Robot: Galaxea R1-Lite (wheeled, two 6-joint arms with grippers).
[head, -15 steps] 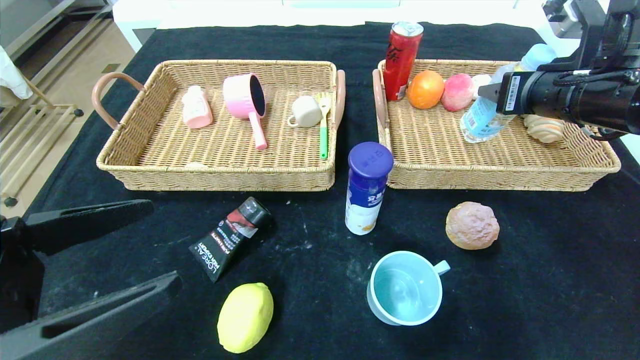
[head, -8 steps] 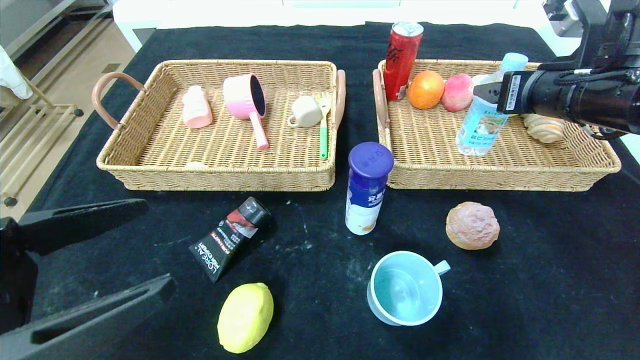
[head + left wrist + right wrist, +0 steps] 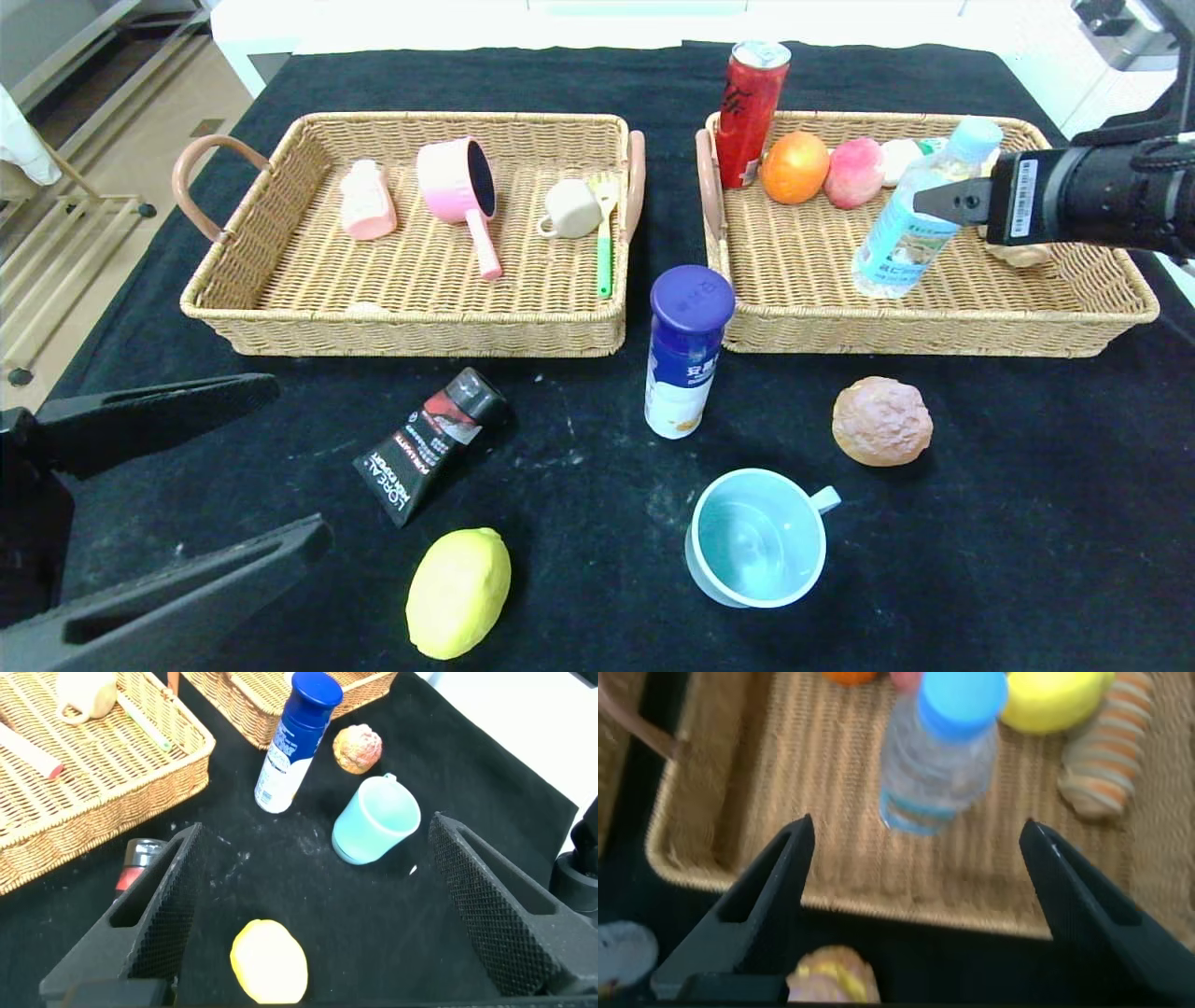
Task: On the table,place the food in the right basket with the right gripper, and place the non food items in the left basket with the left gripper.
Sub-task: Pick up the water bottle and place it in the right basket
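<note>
Since the right pincer (image 3: 938, 202) opened, the water bottle (image 3: 910, 224) stands free.

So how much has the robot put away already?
Lots: the right basket holds fruit, a can and the water bottle, just let go by the open right gripper. Left basket has four items. Five remain, including lemon and cup.

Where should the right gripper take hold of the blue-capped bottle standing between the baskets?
Probably on the bottle's straight body below the wide purple-blue cap, coming in level from its right side. It stands upright on the cloth, and the basket corner sits close behind it.
</note>
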